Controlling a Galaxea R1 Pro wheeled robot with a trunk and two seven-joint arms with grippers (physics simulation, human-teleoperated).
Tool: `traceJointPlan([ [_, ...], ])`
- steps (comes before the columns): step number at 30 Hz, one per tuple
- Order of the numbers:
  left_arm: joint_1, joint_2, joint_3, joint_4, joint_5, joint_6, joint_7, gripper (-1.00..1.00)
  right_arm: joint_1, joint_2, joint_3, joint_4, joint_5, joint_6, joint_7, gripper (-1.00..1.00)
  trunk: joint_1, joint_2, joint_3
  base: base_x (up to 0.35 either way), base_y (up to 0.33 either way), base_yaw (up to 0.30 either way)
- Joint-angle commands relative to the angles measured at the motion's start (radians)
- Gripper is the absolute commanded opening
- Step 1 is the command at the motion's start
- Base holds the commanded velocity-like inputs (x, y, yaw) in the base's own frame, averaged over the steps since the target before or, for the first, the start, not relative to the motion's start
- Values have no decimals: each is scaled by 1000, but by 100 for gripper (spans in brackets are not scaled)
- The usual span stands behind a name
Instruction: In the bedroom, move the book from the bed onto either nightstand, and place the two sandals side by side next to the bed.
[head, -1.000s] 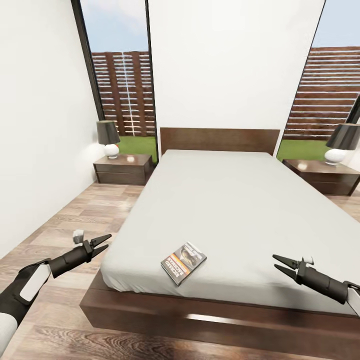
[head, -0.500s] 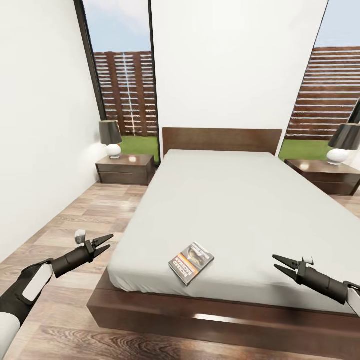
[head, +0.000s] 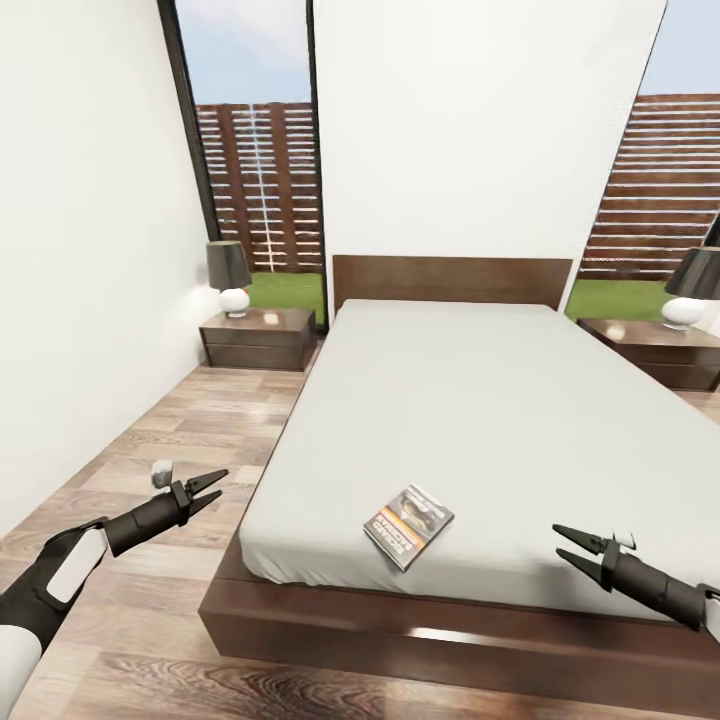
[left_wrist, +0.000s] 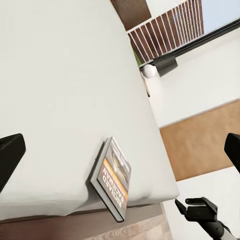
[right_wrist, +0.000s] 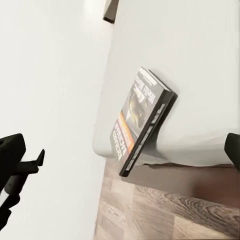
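- The left gripper (head: 208, 487) hangs over the wood floor (head: 150, 440) beside the bed (head: 480, 420), jaws wide open and empty.
- The right gripper (head: 578, 551) hovers at the bed's foot edge, jaws parted, holding nothing.
- The book (head: 408, 525) lies flat on the mattress near the foot edge, between the two grippers.
- From the right wrist the book (right_wrist: 141, 119) shows its spine and front cover; from the left wrist the book (left_wrist: 111, 177) shows with the right gripper (left_wrist: 186, 206) beyond.
- From the head, a nightstand (head: 258, 338) with a lamp (head: 229, 278) stands at each side of the headboard.
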Motion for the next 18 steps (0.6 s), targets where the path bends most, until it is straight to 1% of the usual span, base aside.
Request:
traceJointPlan([
  [1, 0, 0, 0, 0, 4, 6, -1, 100, -1, 0, 0, 6, -4, 8, 1, 100, 0, 0, -1, 0, 40, 0],
  [5, 0, 0, 0, 0, 4, 6, -1, 100, -1, -1, 0, 11, -4, 8, 2, 100, 0, 0, -1, 0, 31, 0],
  [7, 0, 0, 0, 0, 4, 6, -1, 100, -1, -1, 0, 11, -4, 8, 2, 100, 0, 0, -1, 0, 167, 0],
  [16, -1, 0, 0, 0, 4, 6, 0, 100, -1, -1, 0, 12, -4, 8, 2, 100, 0, 0, -1, 0, 265, 0],
  [18, -1, 0, 0, 0, 4, 6, 0, 100, -1, -1, 0, 12, -5, 8, 2, 100, 0, 0, -1, 0, 183, 0],
])
